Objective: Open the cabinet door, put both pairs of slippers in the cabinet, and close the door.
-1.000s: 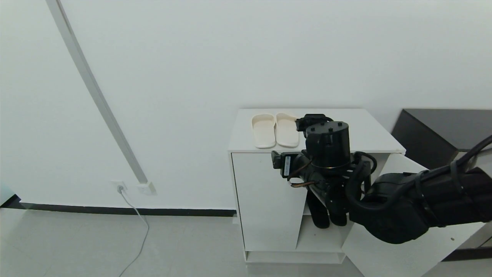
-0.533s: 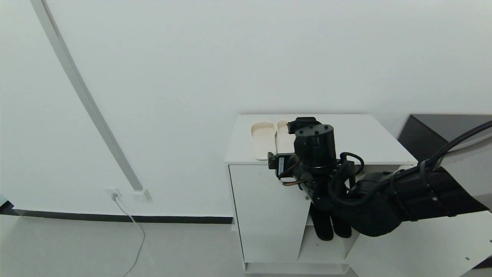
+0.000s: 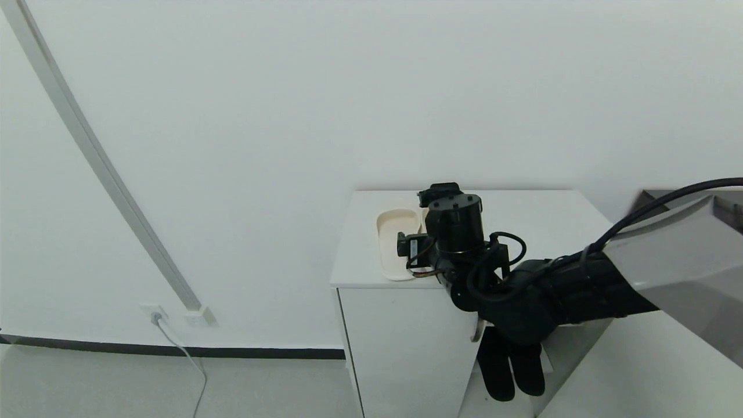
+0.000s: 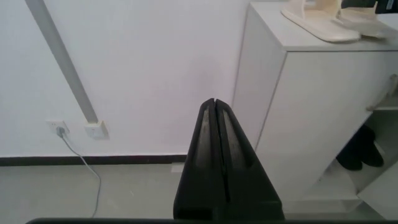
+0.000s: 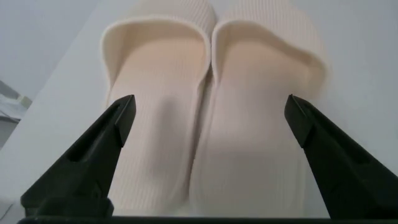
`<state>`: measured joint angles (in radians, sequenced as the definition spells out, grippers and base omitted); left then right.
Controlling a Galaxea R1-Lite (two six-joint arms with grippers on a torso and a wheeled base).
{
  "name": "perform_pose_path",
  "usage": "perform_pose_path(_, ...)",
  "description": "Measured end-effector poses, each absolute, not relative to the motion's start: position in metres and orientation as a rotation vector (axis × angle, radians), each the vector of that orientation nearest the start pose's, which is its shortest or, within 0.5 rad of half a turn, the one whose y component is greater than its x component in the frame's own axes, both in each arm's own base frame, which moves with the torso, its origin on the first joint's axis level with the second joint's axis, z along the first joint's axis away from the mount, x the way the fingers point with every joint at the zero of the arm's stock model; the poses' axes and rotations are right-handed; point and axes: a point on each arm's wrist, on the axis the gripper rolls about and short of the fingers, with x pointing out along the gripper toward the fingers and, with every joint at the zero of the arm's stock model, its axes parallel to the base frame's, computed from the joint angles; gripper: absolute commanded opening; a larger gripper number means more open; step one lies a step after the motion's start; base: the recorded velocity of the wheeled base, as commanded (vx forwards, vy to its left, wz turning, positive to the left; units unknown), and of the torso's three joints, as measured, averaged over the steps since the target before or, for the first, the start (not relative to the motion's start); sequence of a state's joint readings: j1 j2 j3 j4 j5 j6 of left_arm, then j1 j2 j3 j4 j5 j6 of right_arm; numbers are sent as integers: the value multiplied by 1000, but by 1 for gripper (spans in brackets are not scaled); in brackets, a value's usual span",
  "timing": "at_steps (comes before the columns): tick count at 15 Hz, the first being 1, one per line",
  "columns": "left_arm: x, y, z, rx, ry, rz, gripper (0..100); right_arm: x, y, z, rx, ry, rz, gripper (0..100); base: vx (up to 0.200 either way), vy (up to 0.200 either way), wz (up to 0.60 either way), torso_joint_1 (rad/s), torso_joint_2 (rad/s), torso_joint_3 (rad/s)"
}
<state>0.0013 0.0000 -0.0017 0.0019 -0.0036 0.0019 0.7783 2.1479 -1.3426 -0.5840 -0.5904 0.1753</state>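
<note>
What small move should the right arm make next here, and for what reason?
Probably lower the right gripper a little, so that it can close on the pair. Its jaws stand open on either side of the cream slippers, which lie together on top of the cabinet; the black slippers are already inside.

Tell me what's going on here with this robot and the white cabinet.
The robot is putting slippers away. Its right gripper hangs open over the cream ribbed slippers lying side by side on top of the white cabinet, one finger to either side of the pair, not yet closed on them. The black slippers are already inside the cabinet, and its door is open. The left gripper is shut and empty, held low, apart from the cabinet.
</note>
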Motion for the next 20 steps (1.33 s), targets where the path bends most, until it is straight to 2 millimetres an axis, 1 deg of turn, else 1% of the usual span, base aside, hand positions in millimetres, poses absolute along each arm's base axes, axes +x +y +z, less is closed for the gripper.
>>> perform_pose_path(2,-23,0,76,1,0,-1,0,330,305,151,31,177,168,100,0,0,0,0,0,0)
perform_pose_path(5,-23,0,76,2,0,-1,0,341,309,140,24,184,157,100,0,0,0,0,0,0)
perform_pose_path(9,-23,0,76,2,0,-1,0,354,307,130,23,187,134,100,0,0,0,0,0,0)
perform_pose_path(12,-23,0,76,2,0,-1,0,361,308,128,33,170,127,100,0,0,0,0,0,0)
perform_pose_path(13,-23,0,76,2,0,-1,0,363,309,127,35,167,124,0,0,0,0,0,0,0)
perform_pose_path(20,-23,0,76,2,0,-1,0,367,309,125,42,158,120,0,0,0,0,0,0,0)
